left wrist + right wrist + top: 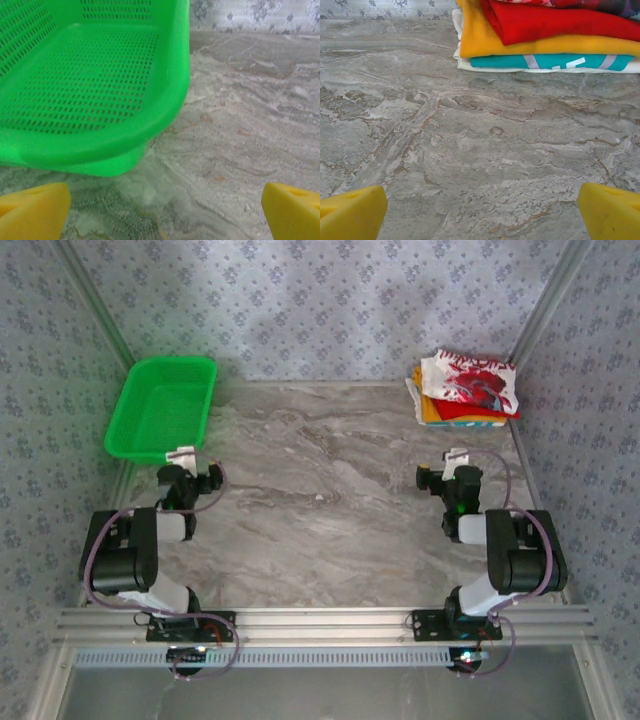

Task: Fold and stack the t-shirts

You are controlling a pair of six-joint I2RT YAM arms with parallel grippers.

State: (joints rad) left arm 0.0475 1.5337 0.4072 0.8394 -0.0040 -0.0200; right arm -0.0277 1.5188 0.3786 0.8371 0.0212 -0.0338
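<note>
Top: t-shirts sat stacked upper right, dead ahead of our right claw, the nearer arm. Left wrist: we saw the left claw spread wide, empty. Right wrist: right claw likewise gaped empty; t-shirts lay upper right, long axis across frame.

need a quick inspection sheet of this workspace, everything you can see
surface: grey marbled table, bare between the arms
job's things: t-shirts piled at far right corner, white printed one on top, red and yellow-orange below
clutter: green basket at far left corner, nothing in it
end effectors: left end effector open, facing the basket; right end effector open, facing the pile
cables: cables loop along both arms
surroundings: patterned walls on three sides
</note>
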